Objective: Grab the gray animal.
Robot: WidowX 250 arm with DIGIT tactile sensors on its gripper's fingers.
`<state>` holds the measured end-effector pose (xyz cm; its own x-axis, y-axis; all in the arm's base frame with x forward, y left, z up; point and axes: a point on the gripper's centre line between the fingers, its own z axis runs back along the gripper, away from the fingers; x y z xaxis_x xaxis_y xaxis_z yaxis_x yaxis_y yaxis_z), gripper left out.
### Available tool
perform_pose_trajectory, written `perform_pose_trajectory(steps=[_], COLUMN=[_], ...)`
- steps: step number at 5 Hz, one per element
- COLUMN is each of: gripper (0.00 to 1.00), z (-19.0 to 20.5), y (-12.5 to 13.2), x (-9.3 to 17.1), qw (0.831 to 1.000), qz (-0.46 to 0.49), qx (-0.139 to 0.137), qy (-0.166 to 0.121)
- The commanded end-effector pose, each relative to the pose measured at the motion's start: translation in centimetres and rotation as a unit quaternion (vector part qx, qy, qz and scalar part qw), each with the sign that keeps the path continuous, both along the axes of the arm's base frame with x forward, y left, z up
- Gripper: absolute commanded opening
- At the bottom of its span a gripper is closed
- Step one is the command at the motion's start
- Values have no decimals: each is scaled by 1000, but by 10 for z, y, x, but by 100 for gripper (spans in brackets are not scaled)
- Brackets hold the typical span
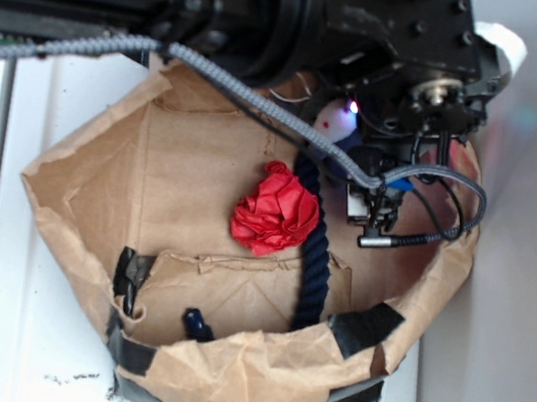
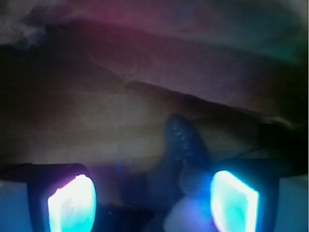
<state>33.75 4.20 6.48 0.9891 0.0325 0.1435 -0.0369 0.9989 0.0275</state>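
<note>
— What fills the exterior view?

— A crumpled brown paper bag (image 1: 222, 376), its rim patched with black tape, lying open under the black WidowX arm (image 1: 307, 10). The gripper (image 1: 377, 182) is down inside the bag near its upper right rim.

— And inside the bag?

— A dark navy rope (image 1: 313, 268) runs from just left of the gripper down toward the taped rim below it. A red paper flower (image 1: 275, 210) lies farther left of the gripper, touching the rope.

— Where is the gray animal?

— Just up and left of the gripper, tucked under the arm: only its pale face (image 1: 336, 120) with a red dot shows (the body is hidden).

— The fingers?

— In the wrist view the two glowing pads (image 2: 72, 205) stand apart, with a dark rounded shape (image 2: 186, 145) between and beyond them, nearer the right pad; blur stops me naming it. A pale blur sits low beside the right pad. Nothing is clamped.
</note>
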Motion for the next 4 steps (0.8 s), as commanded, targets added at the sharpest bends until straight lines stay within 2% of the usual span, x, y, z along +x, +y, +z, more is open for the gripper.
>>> perform_pose_trajectory(steps=[1,2,3,4], gripper=[100,100,100,100], z=[15,12,8,1], y=[29,25,25,15], x=[13,11,14,4], qw=[990,989,990,990], qz=[-72,-73,-73,-82], qx=[116,123,119,112], qy=[-37,-33,-27,-12])
